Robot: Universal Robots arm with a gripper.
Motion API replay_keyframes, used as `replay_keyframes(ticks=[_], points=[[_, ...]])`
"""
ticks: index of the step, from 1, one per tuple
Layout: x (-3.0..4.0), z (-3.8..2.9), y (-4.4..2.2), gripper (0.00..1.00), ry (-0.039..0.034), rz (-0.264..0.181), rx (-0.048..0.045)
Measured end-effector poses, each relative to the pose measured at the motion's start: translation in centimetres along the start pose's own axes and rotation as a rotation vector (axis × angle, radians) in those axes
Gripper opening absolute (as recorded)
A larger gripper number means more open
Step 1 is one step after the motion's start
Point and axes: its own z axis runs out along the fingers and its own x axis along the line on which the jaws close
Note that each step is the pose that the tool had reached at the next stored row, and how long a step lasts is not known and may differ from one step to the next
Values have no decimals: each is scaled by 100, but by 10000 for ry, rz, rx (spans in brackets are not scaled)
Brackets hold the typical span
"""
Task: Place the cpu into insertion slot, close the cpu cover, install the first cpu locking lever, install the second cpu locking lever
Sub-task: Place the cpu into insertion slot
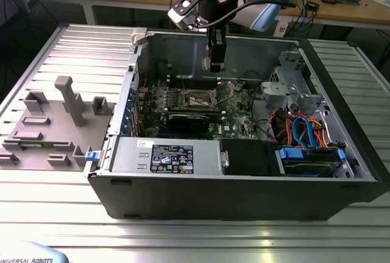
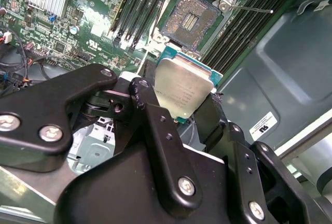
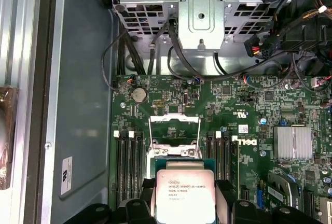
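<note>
In the exterior view the hand [image 1: 214, 65] hangs inside the open case [image 1: 244, 184] on the tabletop [image 1: 183, 238]. The slot [image 1: 200, 98] lies on the green board just below the hand, apart from it.

In the second wrist view the hand [image 2: 181, 99] is closed on the cpu [image 2: 184, 89] — black fingers [image 2: 144, 92] clamp opposite edges. The slot [image 2: 191, 19] lies bare beyond the hand, untouched.

In the first wrist view the cpu [image 3: 185, 193] sits in the hand [image 3: 185, 203], metal top showing — the cover [image 3: 174, 117] stands raised just past it.
</note>
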Motion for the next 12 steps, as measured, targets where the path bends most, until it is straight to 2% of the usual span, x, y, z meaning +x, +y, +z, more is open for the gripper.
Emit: replay_keyframes(ticks=[12], points=[[-2, 123, -10, 54, 0, 0, 0]])
